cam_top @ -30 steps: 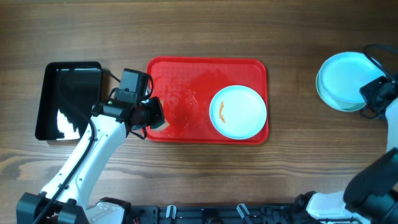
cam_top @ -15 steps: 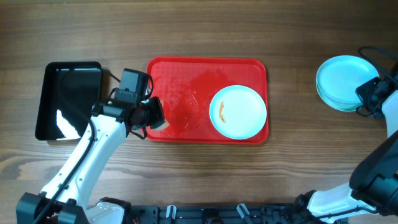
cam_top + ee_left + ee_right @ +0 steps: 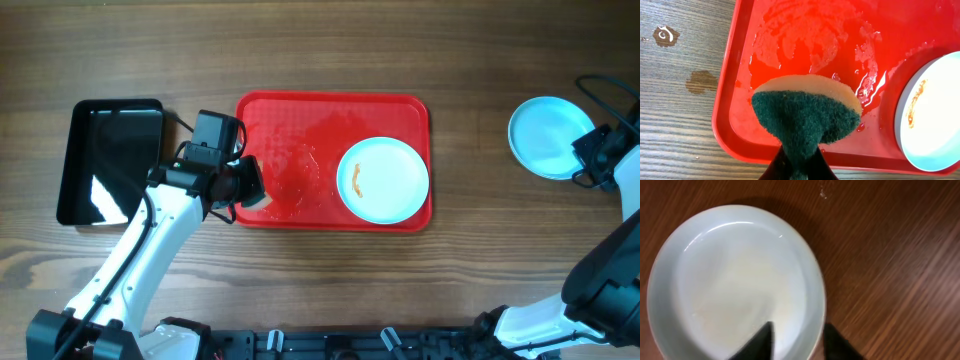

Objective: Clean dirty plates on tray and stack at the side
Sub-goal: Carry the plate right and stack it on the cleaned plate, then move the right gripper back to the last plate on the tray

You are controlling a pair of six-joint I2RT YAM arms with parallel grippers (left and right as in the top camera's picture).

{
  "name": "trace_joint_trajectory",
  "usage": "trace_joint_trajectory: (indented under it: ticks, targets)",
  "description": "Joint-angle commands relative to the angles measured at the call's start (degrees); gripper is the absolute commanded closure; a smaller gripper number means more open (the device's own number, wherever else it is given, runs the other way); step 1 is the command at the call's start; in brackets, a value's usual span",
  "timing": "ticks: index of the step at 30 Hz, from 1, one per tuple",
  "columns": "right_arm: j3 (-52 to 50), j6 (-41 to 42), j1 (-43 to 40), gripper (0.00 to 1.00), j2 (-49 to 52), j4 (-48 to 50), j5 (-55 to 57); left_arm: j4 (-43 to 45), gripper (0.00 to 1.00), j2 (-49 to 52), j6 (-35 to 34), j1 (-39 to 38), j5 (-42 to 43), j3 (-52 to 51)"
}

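Right end effector (image 3: 799, 327) newly ajar astride plate (image 3: 735, 280)

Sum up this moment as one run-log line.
left gripper: shut on sponge over tray | right gripper: open, astride stacked plates | smeared plate: on tray

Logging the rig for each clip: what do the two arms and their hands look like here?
The left arm and right arm have white tubular links and black joint housings. The left hand and right hand are black, with tapered fingers. A thin black cable loops beside the right arm. No markings show.
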Motion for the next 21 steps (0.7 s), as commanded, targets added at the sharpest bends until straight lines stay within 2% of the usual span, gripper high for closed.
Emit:
trace_joint_trajectory:
  ticks: [1,3,5,9,11,14,16,19,20,21]
  targets:
    - [0.5,-0.1,-0.1,0.36,-3.6,0.3,-10.7,0.2,0.95,0.4,0.3,0.2,0.7,0.7]
    - [0.6,-0.1,-0.1,0.28,-6.2,1.0,-20.2,0.2,0.95,0.4,0.3,0.2,0.7,0.7]
    - [0.6,0.0,0.0,0.25,-8.5,1.2,-30.5,0.4,0.95,0.4,0.3,0.2,0.7,0.7]
    - [0.6,-0.1,2.0,0.24,-11.8,0.0,-52.7,0.8,0.96,0.4,0.3,0.2,0.7,0.7]
    - [0.6,-0.5,4.5,0.24,-12.5,-1.1,-55.5,0.8,0.96,0.4,0.3,0.2,0.7,0.7]
    - [0.6,-6.1,11.2,0.24,-12.9,-3.3,-52.2,0.8,0.96,0.4,0.3,0.2,0.7,0.7]
    - [0.5,-9.1,17.8,0.24,-12.7,-5.4,-42.2,0.8,0.96,0.4,0.3,0.2,0.7,0.7]
    - [0.5,-8.8,26.7,0.2,-12.0,-7.6,-27.8,0.4,0.96,0.4,0.3,0.2,0.7,0.7]
    - [0.5,-8.9,32.0,0.17,-11.2,-7.8,-22.7,0.1,0.96,0.4,0.3,0.2,0.7,0.7]
    - [0.5,-8.9,34.2,0.16,-10.8,-7.8,-20.8,-0.1,0.96,0.4,0.3,0.2,0.7,0.7]
